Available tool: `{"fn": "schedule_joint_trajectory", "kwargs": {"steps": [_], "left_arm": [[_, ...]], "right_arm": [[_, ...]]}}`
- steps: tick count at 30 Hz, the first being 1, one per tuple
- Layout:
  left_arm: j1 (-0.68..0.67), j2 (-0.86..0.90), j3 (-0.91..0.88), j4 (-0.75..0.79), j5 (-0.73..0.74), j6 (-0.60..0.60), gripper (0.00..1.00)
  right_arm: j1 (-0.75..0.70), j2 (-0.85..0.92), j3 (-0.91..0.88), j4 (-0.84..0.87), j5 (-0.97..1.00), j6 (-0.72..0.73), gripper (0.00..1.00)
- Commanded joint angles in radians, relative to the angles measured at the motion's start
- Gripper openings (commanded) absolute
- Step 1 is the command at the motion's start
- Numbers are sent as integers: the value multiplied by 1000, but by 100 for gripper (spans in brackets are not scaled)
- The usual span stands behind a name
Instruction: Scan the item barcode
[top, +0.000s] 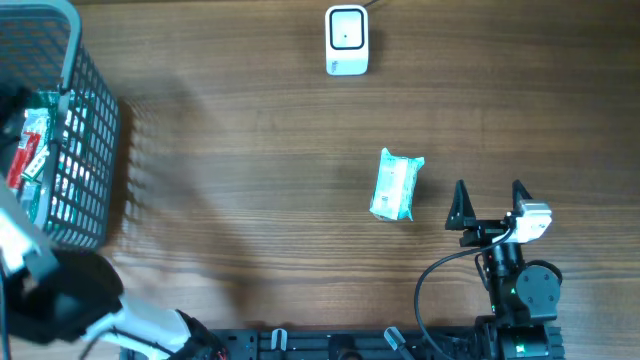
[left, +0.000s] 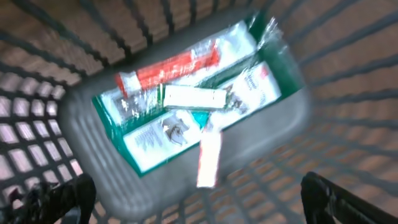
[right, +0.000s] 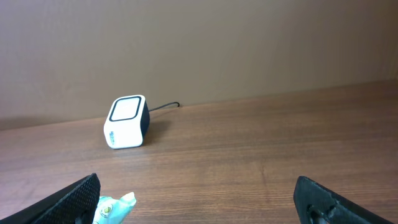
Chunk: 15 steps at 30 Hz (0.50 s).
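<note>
Left of right fingers (top: 459, 206), apart: packet (top: 397, 186), possibly wipes.

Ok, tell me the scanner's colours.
The scanner is white with a black-framed window; clearest in the right wrist view.

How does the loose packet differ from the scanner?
The packet is a soft teal-and-white pouch lying flat mid-table; the scanner is a rigid white box with a dark-framed window, at the far edge. The packet lies near the right gripper; the scanner does not. Both rest on the table.
</note>
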Motion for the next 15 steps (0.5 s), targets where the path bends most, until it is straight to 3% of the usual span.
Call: {"fn": "schedule_joint_trajectory", "kwargs": {"steps": [1, 9, 15], "left_arm": [[1, 111, -16, -34, 59, 15, 96], [1, 198, -133, 36, 61, 20, 75], [1, 201, -260, 151, 143, 64, 73]], "right_arm": [[-6, 0, -1, 4, 11, -6, 100], [-6, 0, -1, 4, 10, -6, 100], [-6, 0, -1, 4, 10, -7, 100]]}}
